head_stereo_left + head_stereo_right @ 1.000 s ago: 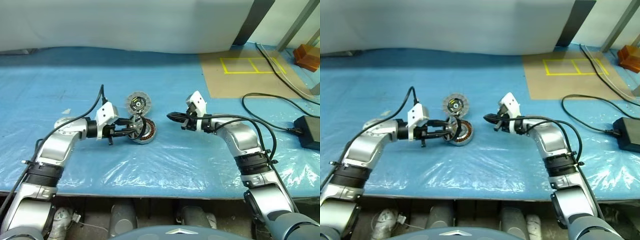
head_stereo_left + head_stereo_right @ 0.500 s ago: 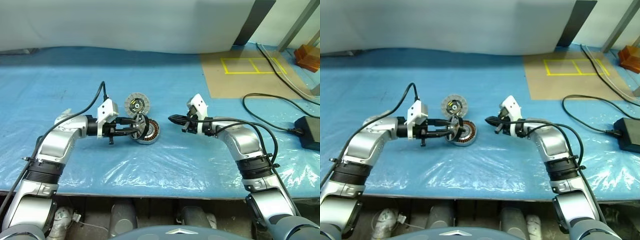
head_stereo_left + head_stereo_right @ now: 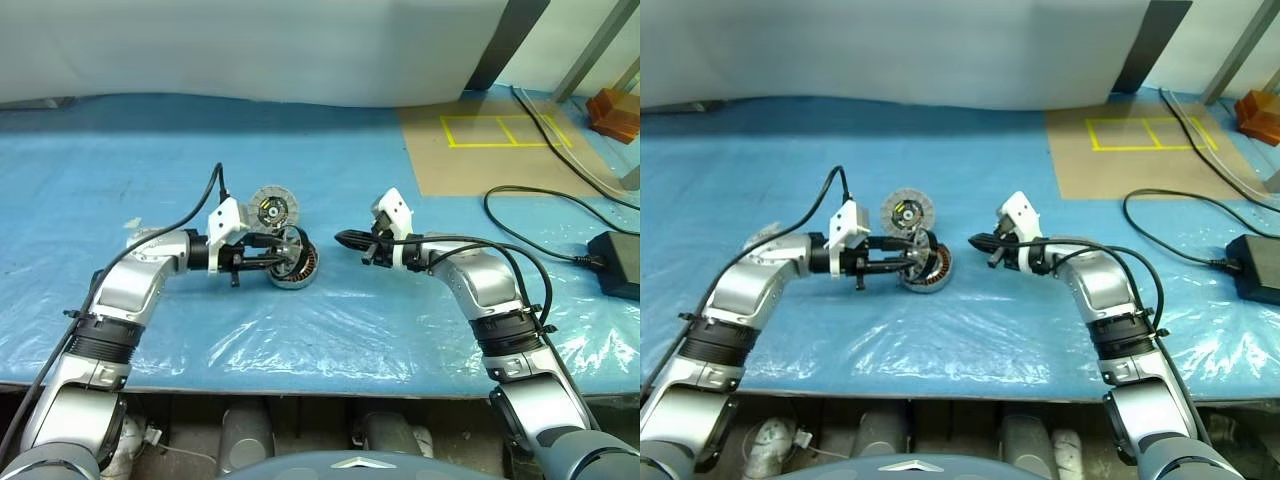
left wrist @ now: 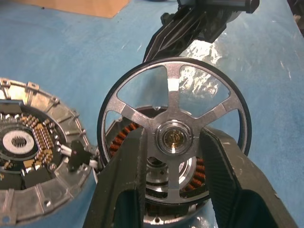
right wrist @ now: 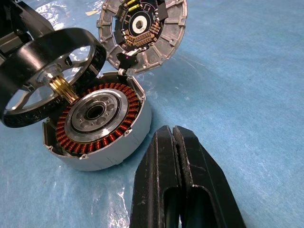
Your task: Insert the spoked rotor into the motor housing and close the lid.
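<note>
Left gripper (image 4: 173, 156): fingers part-open, closed on the hub of the spoked rotor (image 4: 172, 135), one finger on each side, holding it tilted on edge.
Right gripper (image 5: 178, 156): fingers pressed together, holding nothing, near the motor housing (image 5: 102, 142) on the side away from the left arm.
Spoked rotor: lifted, just above and beside the housing's open mouth, its brass shaft pointing down toward the housing's centre bore; not yet seated.
Motor housing: sits on the blue plastic sheet (image 3: 330, 330), copper windings ringing a silver centre.
Lid (image 5: 141, 28): lies flat touching the housing's far rim, circuit face up.
Handling, judged: the rotor looks like rigid metal, fairly heavy for its size; its dark rim is smooth and likely slippery, so the hub or a spoke is the safer hold. Any magnets inside could snatch it sideways near the windings, which scratch easily.
Entry: the shaft needs squaring to the bore first.
</note>
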`<action>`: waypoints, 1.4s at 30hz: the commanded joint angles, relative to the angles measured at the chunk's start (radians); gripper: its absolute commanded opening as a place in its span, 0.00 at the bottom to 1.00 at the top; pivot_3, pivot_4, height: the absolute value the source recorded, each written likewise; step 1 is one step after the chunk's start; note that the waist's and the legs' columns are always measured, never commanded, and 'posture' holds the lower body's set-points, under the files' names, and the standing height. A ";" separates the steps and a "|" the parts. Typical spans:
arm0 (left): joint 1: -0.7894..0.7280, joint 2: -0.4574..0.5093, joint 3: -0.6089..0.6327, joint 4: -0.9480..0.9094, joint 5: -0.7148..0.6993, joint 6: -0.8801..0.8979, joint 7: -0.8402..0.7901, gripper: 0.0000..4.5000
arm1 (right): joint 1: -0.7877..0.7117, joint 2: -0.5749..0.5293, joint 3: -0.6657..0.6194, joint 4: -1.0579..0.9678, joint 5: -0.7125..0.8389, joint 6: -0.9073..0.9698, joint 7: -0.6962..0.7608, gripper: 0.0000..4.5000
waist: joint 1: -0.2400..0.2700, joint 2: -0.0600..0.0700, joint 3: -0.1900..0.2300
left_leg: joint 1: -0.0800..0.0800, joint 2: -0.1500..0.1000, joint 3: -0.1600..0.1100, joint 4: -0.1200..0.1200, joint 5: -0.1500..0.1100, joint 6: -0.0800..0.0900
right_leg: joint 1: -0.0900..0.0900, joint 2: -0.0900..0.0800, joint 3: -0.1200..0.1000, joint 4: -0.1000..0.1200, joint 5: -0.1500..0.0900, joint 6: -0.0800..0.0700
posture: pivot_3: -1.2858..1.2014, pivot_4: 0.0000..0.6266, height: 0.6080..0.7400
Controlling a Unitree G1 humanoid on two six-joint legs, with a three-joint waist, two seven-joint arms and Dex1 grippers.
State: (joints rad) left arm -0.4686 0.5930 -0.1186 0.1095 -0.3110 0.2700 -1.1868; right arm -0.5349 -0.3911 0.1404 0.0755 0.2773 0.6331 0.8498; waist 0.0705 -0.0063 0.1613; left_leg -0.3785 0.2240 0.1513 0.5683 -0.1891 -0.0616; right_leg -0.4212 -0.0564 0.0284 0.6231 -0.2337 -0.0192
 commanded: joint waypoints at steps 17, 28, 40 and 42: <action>-0.026 0.016 -0.056 0.060 0.122 -0.082 -0.002 0.31 | 0.001 -0.008 -0.006 -0.018 0.000 -0.014 -0.018 0.00 | 0.000 0.000 0.000 | 0.002 0.000 0.000 0.002 0.000 0.000 | 0.003 -0.001 0.000 0.001 0.000 0.000 | 0.52 0.24 1.00; -0.057 -0.010 -0.038 0.101 0.142 -0.131 0.034 0.51 | 0.002 -0.004 -0.005 -0.005 -0.001 -0.020 -0.023 0.00 | 0.000 0.001 0.000 | 0.002 0.000 0.000 0.002 0.000 0.000 | 0.003 -0.001 0.000 0.000 0.000 0.000 | 0.52 0.24 1.00; 0.097 0.023 0.163 -0.164 -0.082 0.009 0.074 0.51 | 0.000 0.017 -0.031 -0.085 0.105 0.025 0.038 0.00 | -0.003 0.001 0.000 | 0.002 0.000 0.000 0.000 0.000 0.000 | 0.002 -0.001 0.000 -0.001 0.000 0.000 | 0.52 0.24 1.00; 0.152 0.030 0.185 -0.187 -0.085 0.018 0.098 0.51 | -0.014 0.026 -0.024 -0.104 0.132 0.041 0.053 0.00 | -0.002 0.001 0.000 | 0.002 0.000 0.000 -0.001 0.000 0.000 | 0.002 0.000 0.000 -0.001 0.000 0.000 | 0.52 0.24 1.00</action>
State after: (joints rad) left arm -0.3445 0.6087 0.0260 -0.0360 -0.3733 0.2801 -1.1108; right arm -0.5254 -0.3773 0.1286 0.0296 0.3635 0.6656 0.8806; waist 0.0680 -0.0056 0.1611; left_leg -0.3763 0.2243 0.1513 0.5673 -0.1893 -0.0616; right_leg -0.4191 -0.0564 0.0284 0.6220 -0.2337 -0.0191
